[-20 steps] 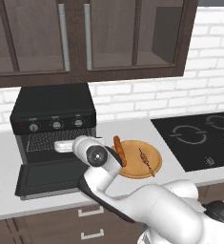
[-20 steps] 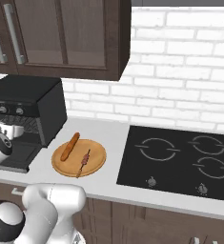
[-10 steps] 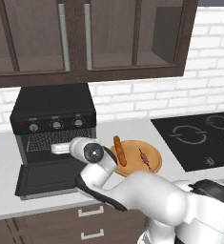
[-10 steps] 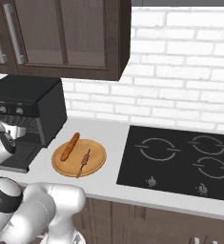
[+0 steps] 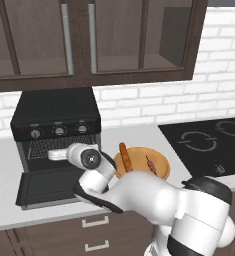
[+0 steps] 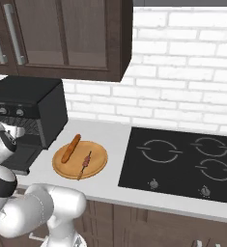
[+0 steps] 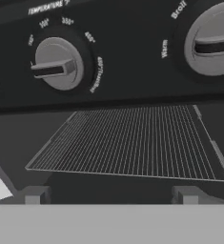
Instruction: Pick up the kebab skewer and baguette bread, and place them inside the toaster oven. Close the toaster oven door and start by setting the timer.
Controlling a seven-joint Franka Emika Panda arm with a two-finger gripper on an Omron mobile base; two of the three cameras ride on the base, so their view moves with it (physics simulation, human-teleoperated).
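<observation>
Matt black metal clad the toaster oven (image 5: 54,115), its wire rack (image 7: 127,143) thin steel; the plate (image 6: 98,161) looked smooth wood, the cooktop (image 6: 182,161) glossy glass.

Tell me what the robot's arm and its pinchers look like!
The arm is smooth, shiny white, made of fat rounded pieces like big bent tubes. Its joints are dark: one round black cap has a little silver dot in the middle, and a black band rings the elbow. The gripper has two small, square, grey finger tips. No cables show.
</observation>
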